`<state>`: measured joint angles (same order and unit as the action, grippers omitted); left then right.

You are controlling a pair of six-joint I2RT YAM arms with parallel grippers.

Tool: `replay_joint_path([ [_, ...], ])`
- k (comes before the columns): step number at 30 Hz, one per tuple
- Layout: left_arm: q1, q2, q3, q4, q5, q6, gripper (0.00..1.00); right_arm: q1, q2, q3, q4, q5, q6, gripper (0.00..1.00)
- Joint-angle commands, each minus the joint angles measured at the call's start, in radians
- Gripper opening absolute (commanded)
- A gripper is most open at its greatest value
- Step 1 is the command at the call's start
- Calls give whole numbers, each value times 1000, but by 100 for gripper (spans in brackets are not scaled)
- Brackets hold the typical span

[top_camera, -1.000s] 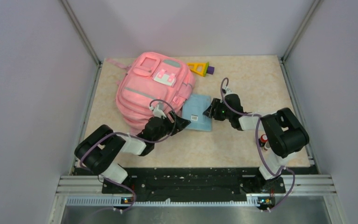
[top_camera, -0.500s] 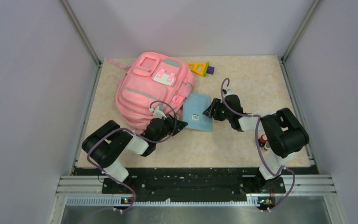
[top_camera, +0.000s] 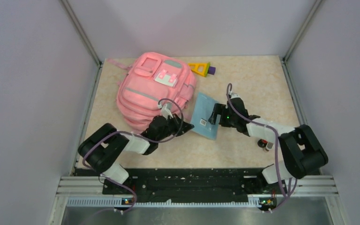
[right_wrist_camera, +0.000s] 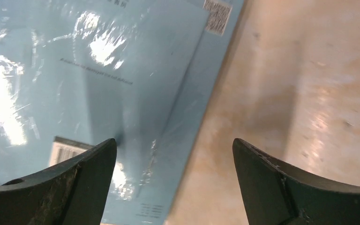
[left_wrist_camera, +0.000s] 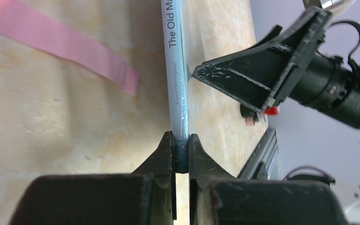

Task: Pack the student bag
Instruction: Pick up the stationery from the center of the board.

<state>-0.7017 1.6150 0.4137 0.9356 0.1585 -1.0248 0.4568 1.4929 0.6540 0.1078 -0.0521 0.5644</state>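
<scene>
The pink backpack (top_camera: 152, 89) lies at the back left of the worktop (top_camera: 258, 79), front pockets up. Just beside its near right corner is a light blue book (top_camera: 205, 122) — the left gripper (left_wrist_camera: 182, 152) is clenched on the end of its spine. The right gripper (right_wrist_camera: 174, 145) is spread wide, grasping nothing — one finger over the cover, the other over bare worktop. A yellow and purple toy (top_camera: 200, 68) sits by the backpack's far right side.

book (left_wrist_camera: 178, 84) spine — "The Old Ma…" | smaller, same spine — "Ernest Hemingway" | cover print: too blurred to read
</scene>
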Motion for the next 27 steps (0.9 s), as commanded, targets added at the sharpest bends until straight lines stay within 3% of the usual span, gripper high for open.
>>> replay_joint_path([
  [1, -23, -217, 100, -71, 156, 198, 0, -7, -186, 20, -320, 160, -125, 93],
  [6, -5, -436, 156, -414, 182, 321, 0, -54, -388, 82, -430, 148, -230, 95],
  [13, 21, -668, 210, -725, 271, 404, 0, -61, -535, 191, -469, -112, -360, 98],
  [19, 42, -788, 230, -851, 333, 386, 0, -66, -528, 290, -556, -290, -433, 98],
  [25, 50, -864, 213, -862, 357, 341, 0, -101, -478, 341, -631, -377, -482, 98],
  [27, 54, -875, 210, -862, 377, 327, 0, -146, -460, 329, -617, -503, -478, 98],
])
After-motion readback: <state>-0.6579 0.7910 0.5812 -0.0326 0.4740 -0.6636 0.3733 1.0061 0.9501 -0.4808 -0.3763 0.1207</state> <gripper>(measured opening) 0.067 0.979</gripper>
